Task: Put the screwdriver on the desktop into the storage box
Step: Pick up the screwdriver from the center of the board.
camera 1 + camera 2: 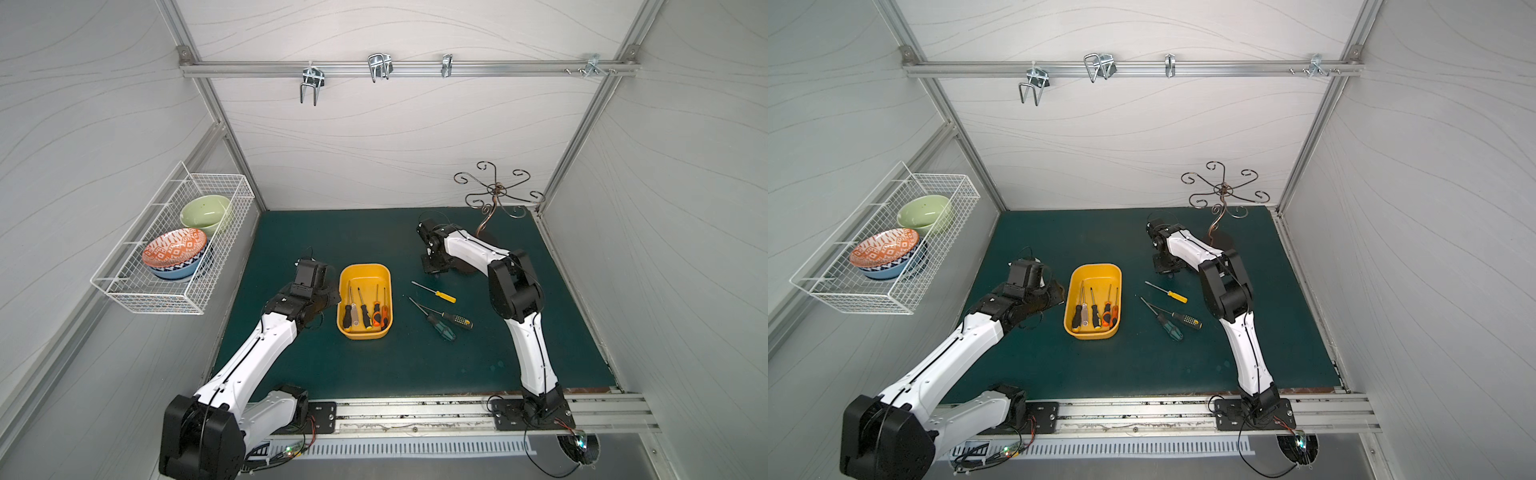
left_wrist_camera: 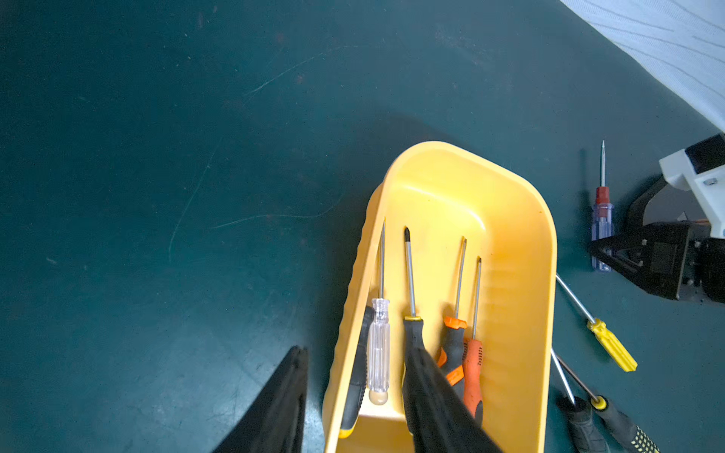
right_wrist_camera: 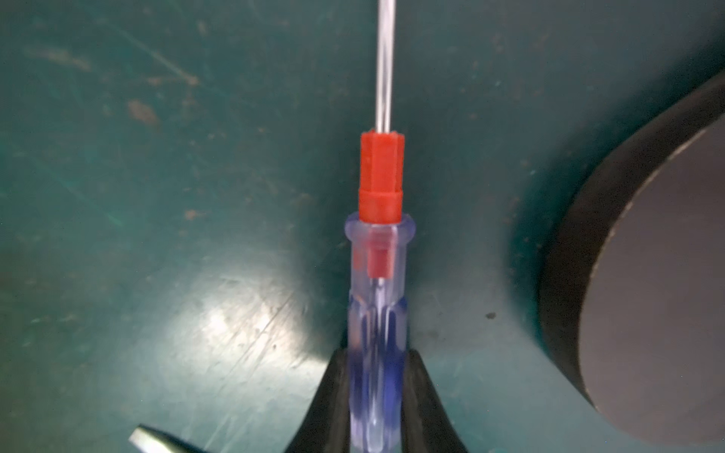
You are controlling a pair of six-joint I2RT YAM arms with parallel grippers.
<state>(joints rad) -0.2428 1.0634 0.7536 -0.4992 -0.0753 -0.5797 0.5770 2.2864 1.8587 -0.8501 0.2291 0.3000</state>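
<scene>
right gripper (image 3: 376,355): clamped on the blue see-through handle of the screwdriver (image 3: 378,282).
screwdriver: red collar, lying low on the desktop (image 1: 332,232), well to the right of the storage box (image 1: 365,269), level with its far end.
left gripper (image 2: 359,351): fingers apart, straddling the storage box's left wall, one finger over the inside.
storage box: yellow, holding five other screwdrivers (image 2: 410,274) laid lengthwise.
loose screwdrivers (image 1: 444,296): three, just right of the storage box; two dark-handled ones cross.

No legible text, label or number shows anywhere.
</scene>
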